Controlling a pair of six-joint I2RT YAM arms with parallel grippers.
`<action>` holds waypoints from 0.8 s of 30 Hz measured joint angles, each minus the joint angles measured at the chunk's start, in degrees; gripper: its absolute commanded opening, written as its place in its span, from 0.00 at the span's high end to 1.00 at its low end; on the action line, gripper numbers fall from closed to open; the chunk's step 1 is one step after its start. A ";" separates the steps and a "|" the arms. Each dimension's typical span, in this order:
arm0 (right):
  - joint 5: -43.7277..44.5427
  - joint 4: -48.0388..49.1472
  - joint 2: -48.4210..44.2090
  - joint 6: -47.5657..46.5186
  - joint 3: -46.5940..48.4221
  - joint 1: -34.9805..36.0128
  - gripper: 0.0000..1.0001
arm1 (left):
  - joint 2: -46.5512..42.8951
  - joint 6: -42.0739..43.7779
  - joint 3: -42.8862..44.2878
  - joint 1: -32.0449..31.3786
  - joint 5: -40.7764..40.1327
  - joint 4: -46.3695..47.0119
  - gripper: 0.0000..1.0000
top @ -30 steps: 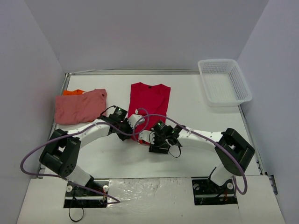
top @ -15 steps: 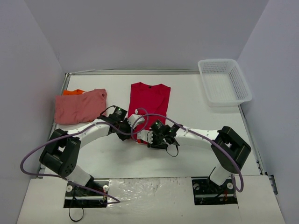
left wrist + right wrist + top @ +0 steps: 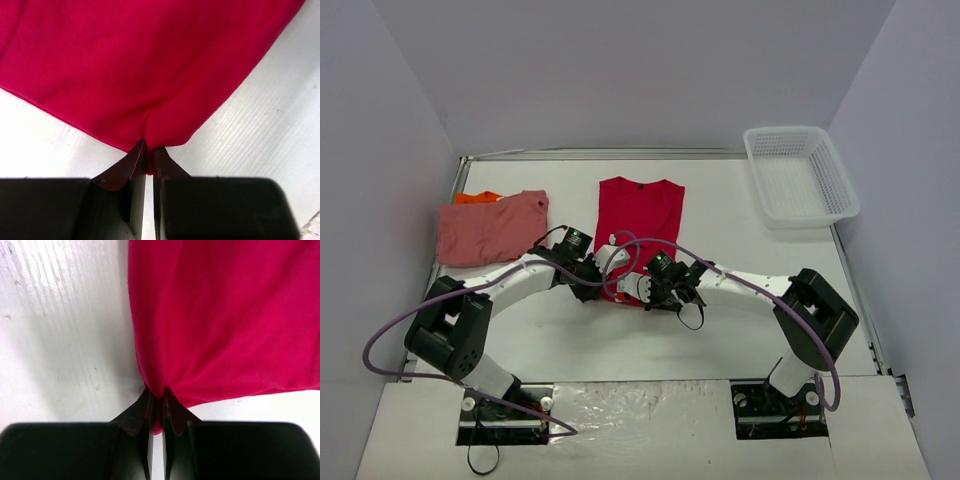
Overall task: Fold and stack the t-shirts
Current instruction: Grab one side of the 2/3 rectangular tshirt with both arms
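The red t-shirt [image 3: 642, 215] lies in the middle of the desk [image 3: 740, 240], already narrowed to a long rectangle. Its long axis runs straight away from me, with the collar at the far end and the hem at my end. My left fingers [image 3: 594, 288] are pressed together on the near left corner of that hem, and my right fingers [image 3: 644, 291] are pressed together on the near right corner, so both arms are equally close and each has its own side. In the left wrist view the red t-shirt [image 3: 150, 65] gathers into a small pleat where it enters my left fingers [image 3: 141, 156]. In the right wrist view the red t-shirt [image 3: 225, 315] puckers the same way into my right fingers [image 3: 150, 405]. The whole body of cloth lies beyond my fingertips, away from me, so I judge the coming move to be a lift and carry of the hem toward the collar, both sides kept level. The cloth is a soft, matte knit with a stitched edge, limp enough to sag between the two pinches. The desk is white, faintly ridged and a little glossy. Off to the left, well apart, the salmon pink t-shirt [image 3: 490, 228] lies folded on the orange t-shirt [image 3: 478, 197]. A white mesh basket [image 3: 790, 131] sits at the far right corner.
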 measured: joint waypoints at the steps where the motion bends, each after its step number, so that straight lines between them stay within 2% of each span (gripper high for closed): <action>1: -0.39 -0.39 0.00 -0.02 0.26 -0.37 1.00 | 0.00 0.04 0.15 0.02 0.28 -0.28 0.98; 13: -7.41 -13.77 0.00 -3.06 8.85 -4.79 1.00 | 0.00 2.62 4.52 0.33 6.34 -6.80 0.98; 24: -12.20 -22.64 0.00 -5.53 12.72 -5.62 1.00 | -0.02 6.21 7.85 0.44 10.10 -14.45 0.98</action>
